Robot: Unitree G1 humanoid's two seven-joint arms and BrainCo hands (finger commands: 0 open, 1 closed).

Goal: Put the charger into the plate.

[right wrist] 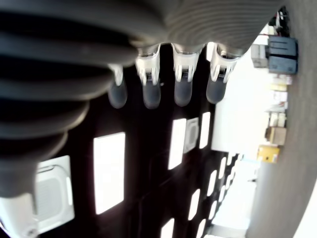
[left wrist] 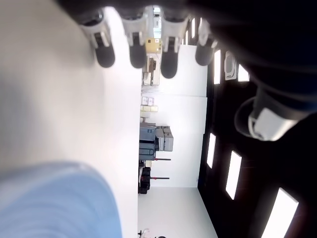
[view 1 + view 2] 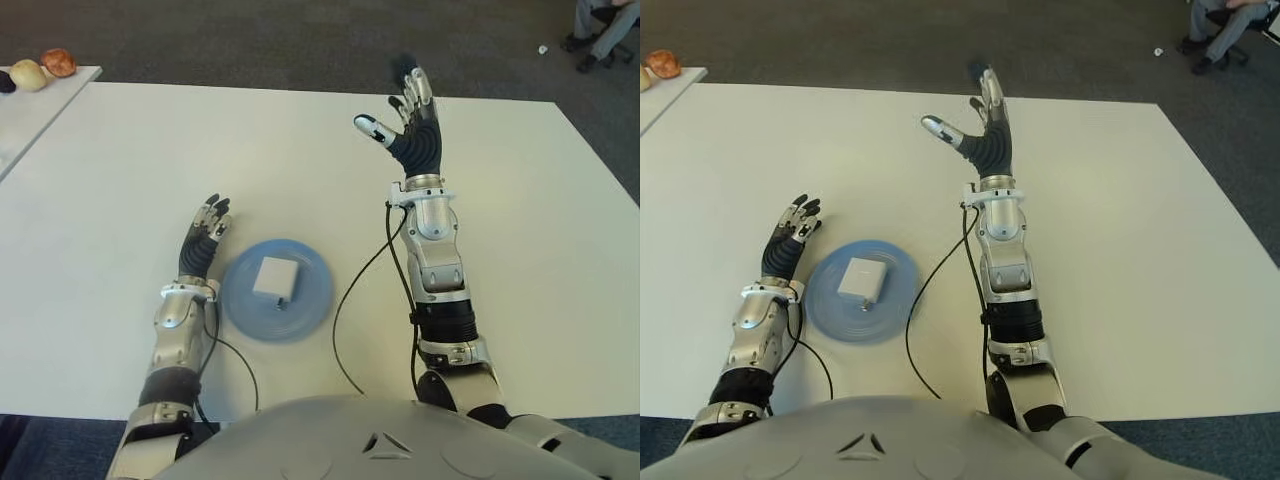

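White square charger (image 3: 273,277) lying flat in the blue plate (image 3: 312,300).
Both robot hands are seen spread and empty: left robot hand (image 3: 205,238) just beside the plate, right robot hand (image 3: 408,120) well beyond it; the pale fruit (image 3: 45,68) is shown fully only in the left eye view.

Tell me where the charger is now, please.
The charger lies in the blue plate on the white table, just right of the open left robot hand in the eye views.
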